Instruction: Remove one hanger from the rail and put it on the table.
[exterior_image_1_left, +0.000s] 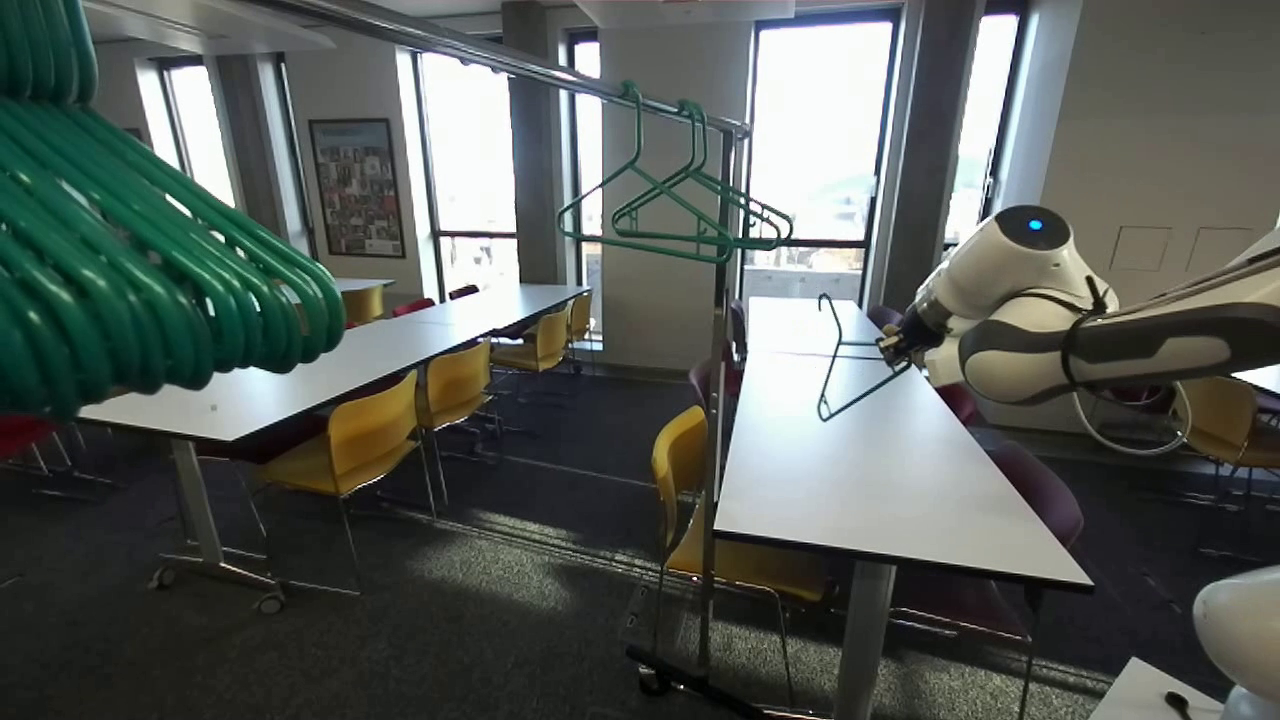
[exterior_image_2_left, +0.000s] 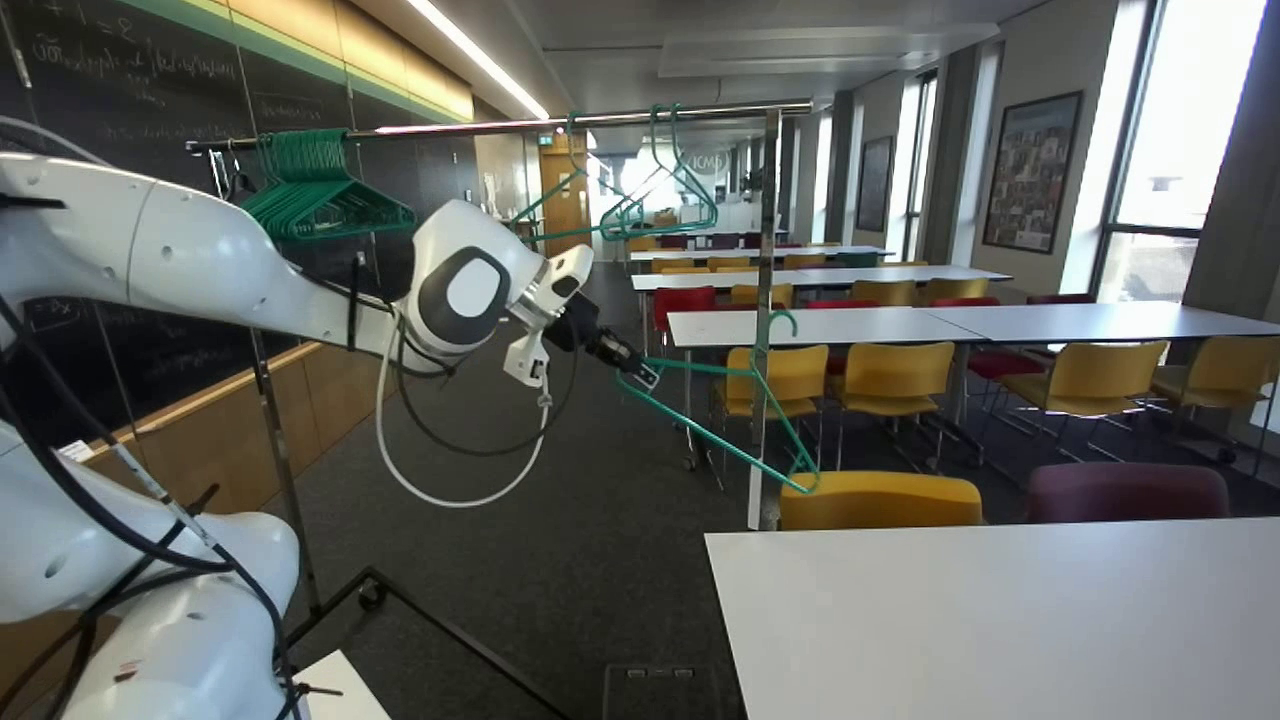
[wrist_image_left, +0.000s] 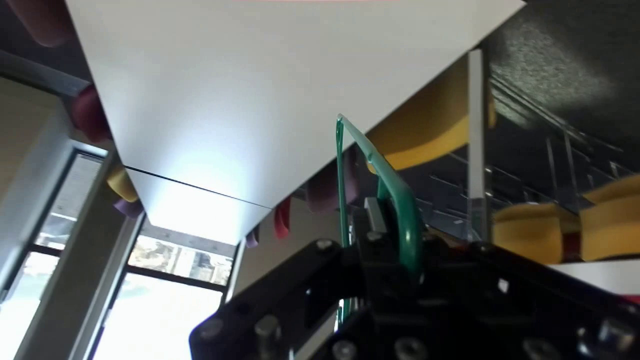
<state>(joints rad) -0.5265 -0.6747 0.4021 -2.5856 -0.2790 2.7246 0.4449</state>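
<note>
wrist view gives the hanger (wrist_image_left: 396, 186) nearly edge-on, its far end against the white top of the table (wrist_image_left: 225, 90). in both exterior views it is off the rail (exterior_image_2_left: 460, 127) and up in the air, held at one lower corner by the gripper (exterior_image_2_left: 647, 374), with a short nub of plastic poking out past the grip. its hook is free and points upward; the frame stands tilted, not flat. that corner hold is probably useful: it keeps the hook out of the way and should let the opposite end meet the top first.

so the hanger reaches almost wholly out ahead of the gripper, touching it only at that corner. the jaws are closed down on the plastic, no gap that i can make out, and nothing else is in them.

from the table corner nearest the rail, a long edge runs past a yellow chair (exterior_image_2_left: 880, 500) and a purple chair (exterior_image_2_left: 1130, 492). in an exterior view the hanger's free end shows close by that corner, higher than the top; how far inside the short edge it sits i cannot tell. lowering it and laying it flat looks like the step left, and letting go too near the short edge could tip it off.

farther out, the rail carries bunched hangers (exterior_image_2_left: 320, 200) at one end and a few spaced hangers (exterior_image_1_left: 672, 238) at the other, hung by open hooks, presumably so a lift frees one.
</note>
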